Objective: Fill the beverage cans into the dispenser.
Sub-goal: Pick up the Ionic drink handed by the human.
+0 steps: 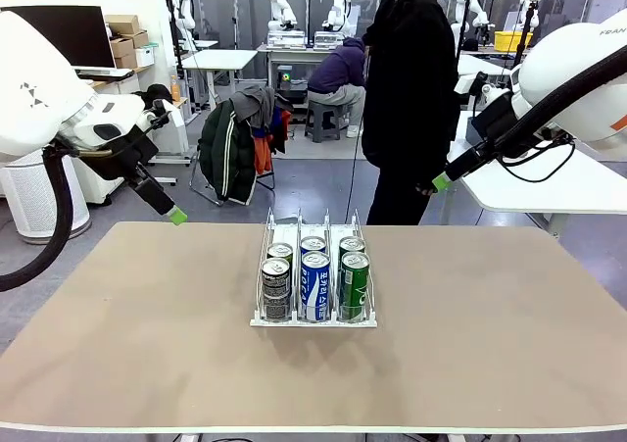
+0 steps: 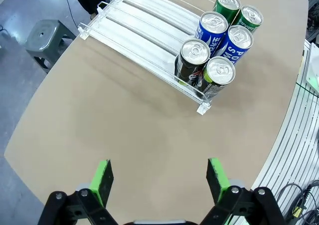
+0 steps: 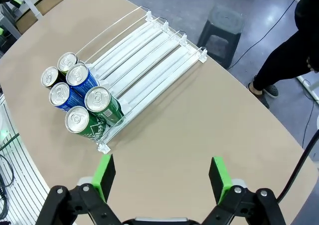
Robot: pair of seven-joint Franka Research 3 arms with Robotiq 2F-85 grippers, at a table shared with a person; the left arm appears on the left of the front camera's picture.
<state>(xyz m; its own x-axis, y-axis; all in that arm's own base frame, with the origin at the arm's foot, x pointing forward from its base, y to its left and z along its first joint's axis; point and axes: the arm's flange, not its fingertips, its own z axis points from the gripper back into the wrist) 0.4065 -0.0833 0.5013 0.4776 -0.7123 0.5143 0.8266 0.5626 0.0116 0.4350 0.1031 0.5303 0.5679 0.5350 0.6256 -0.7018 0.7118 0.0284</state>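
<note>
**A:** How is the left arm set?
**B:** It comes in from the left, raised over the far left edge of the worktop (image 1: 490, 315). The left tool (image 1: 176, 217) slants down and inward, its green pads spread wide with nothing between them.
**A:** And the right arm?
**B:** Much the same pose, but higher. It reaches in from the right, and the right tool (image 1: 441, 180) hangs over the far right part of the worktop, tilted down to the left. Its wrist view shows the jaws wide apart, holding nothing.
**A:** Where are the beverage cans (image 1: 315, 285)?
**B:** Six stand upright in the dispenser (image 1: 313, 321), which lies in the middle of the worktop. They sit two to a lane, packed at the near end. Black-and-grey are in the left lane, blue-and-white in the middle and green-and-white on the right.
**A:** Is either tool touching them?
**B:** No, both are well apart from the rack.
**A:** Is anyone there?
**B:** A person (image 1: 407, 99) in dark clothes stands at the far side, just behind the dispenser.
</note>
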